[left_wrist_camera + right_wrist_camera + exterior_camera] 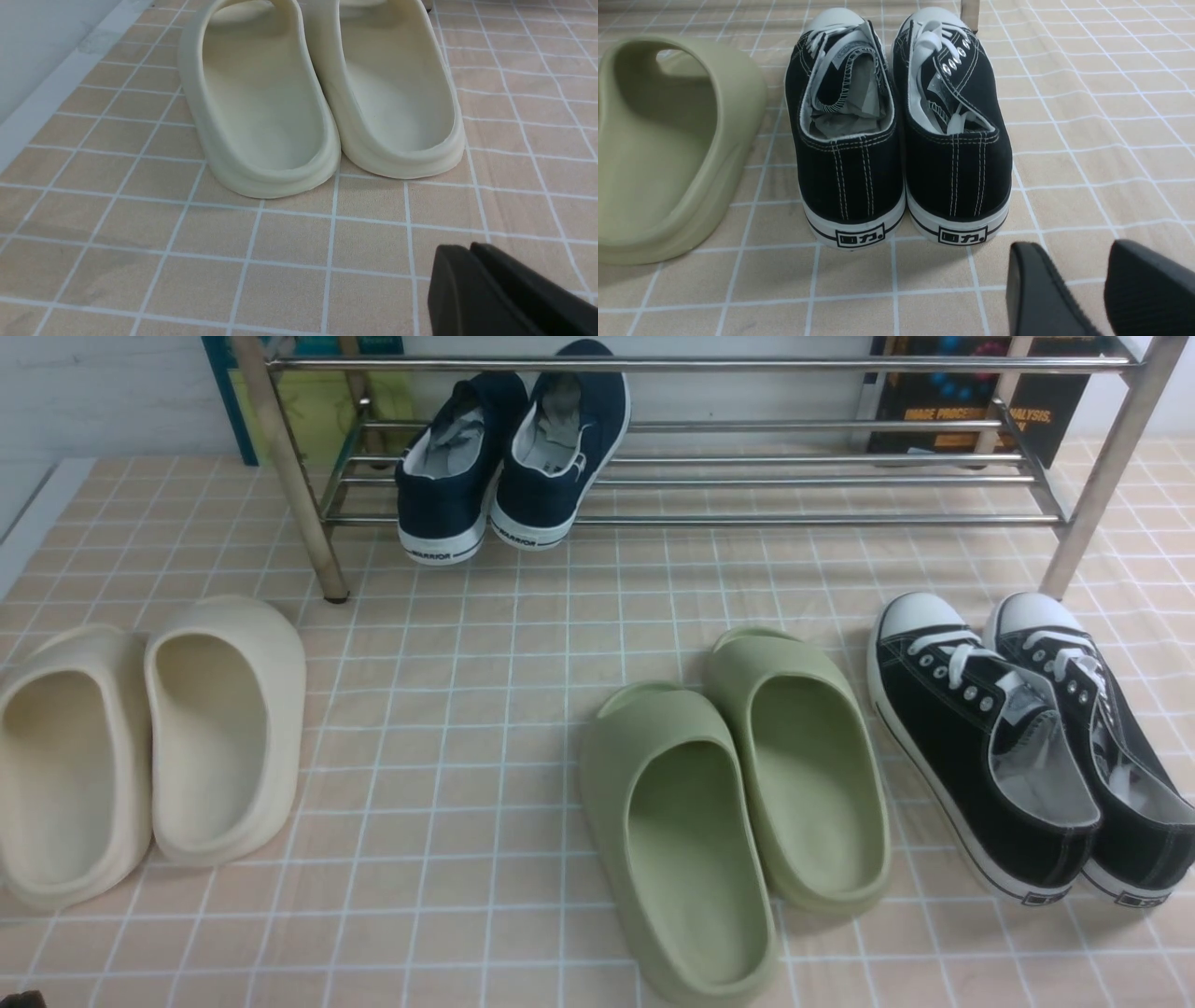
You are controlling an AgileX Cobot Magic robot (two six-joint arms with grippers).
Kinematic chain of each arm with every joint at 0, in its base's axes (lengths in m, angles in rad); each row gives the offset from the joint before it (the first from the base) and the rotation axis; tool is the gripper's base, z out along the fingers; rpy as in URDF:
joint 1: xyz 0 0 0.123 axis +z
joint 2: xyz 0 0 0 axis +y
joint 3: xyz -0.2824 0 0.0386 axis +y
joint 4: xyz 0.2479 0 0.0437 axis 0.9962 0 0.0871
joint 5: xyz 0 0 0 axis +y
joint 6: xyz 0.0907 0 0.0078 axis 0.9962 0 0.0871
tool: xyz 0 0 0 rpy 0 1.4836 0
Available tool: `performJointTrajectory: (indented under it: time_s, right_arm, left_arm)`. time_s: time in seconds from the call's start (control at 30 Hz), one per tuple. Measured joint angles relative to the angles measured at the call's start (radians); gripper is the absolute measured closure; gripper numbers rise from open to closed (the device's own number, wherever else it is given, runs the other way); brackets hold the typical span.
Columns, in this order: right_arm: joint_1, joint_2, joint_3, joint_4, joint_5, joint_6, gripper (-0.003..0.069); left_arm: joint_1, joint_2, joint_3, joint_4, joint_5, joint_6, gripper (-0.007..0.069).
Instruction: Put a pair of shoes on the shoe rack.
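Navy pair on rack, 2 grippers away from it

2 navy slip-on sneakers (pixel 512 462) sit side by side on the lower tier of the shoe rack (pixel 812 520), at 11 o'clock in the front view. Heels face the camera and overhang the front rod; toes point roughly to 1 o'clock. Grey-white lining shows inside both.

Left gripper (pixel 460 249): fingertips pressed together, nothing between them, near the 2 cream slides (pixel 224 737). Right gripper (pixel 1071 247): fingers spread, gap between them, nothing gripped, near the 2 black lace-up sneakers (pixel 990 737).

Front view, floor: cream slides around 9 o'clock, green slides (pixel 695 859) between 4 and 5, black lace-ups just past 3, toes toward 11. Behind the rack: 1 teal and yellow-green panel (pixel 245 420) between 10 and 11, 1 dark printed panel (pixel 920 415) near 2.
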Motion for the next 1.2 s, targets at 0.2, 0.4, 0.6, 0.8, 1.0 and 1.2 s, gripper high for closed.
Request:
performJointTrajectory:
  time_s: [0.2,0.4,0.6,0.8,1.0,1.2]
  right_arm:
    - [0.000,0.000,0.000,-0.001,0.000,0.000,0.0419]
    - [0.000,0.000,0.000,-0.001,0.000,0.000,0.0419]
    - [0.000,0.000,0.000,0.000,0.000,0.000,0.0419]
    - [0.000,0.000,0.000,0.000,0.000,0.000,0.0419]
    - [0.000,0.000,0.000,0.000,0.000,0.000,0.0419]
    - [0.000,0.000,0.000,0.000,0.000,0.000,0.0419]
  left_arm:
    - [0.000,0.000,0.000,0.000,-0.002,-0.002,0.0584]
    - [0.000,0.000,0.000,0.000,-0.003,-0.004,0.0580]
    - [0.000,0.000,0.000,0.000,-0.003,-0.004,0.0572]
    - [0.000,0.000,0.000,0.000,-0.003,-0.004,0.0570]
    - [0.000,0.000,0.000,0.000,-0.003,-0.004,0.0566]
    - [0.000,0.000,0.000,0.000,-0.003,-0.004,0.0566]
